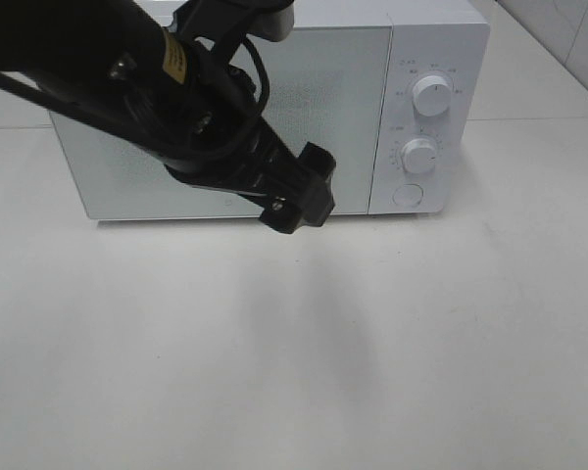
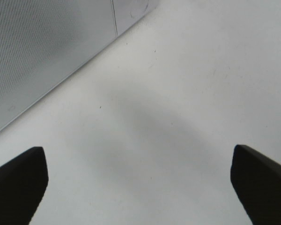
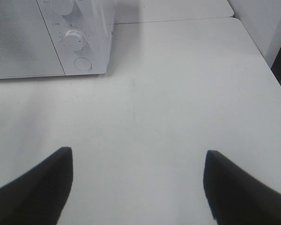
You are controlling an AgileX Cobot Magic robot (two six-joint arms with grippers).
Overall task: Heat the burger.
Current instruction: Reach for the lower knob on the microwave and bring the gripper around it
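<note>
On our white desk [image 1: 294, 372] the white microwave [image 1: 323, 98] stands with its door shut, our left arm [image 1: 127, 78] hanging before it. Our left claw [image 2: 138, 154] and right claw [image 3: 138, 154] both gape wide above the desk, gripping nothing. The burger shows in none of our views; its place and heading we cannot tell.

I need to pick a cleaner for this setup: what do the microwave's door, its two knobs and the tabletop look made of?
The microwave door seems glass or clear plastic over a fine dotted mesh, pale grey, slightly glossy. The upper knob and lower knob look like smooth white moulded plastic. The table is white and matte, perhaps laminate: soft shadows, no clear reflections.
</note>
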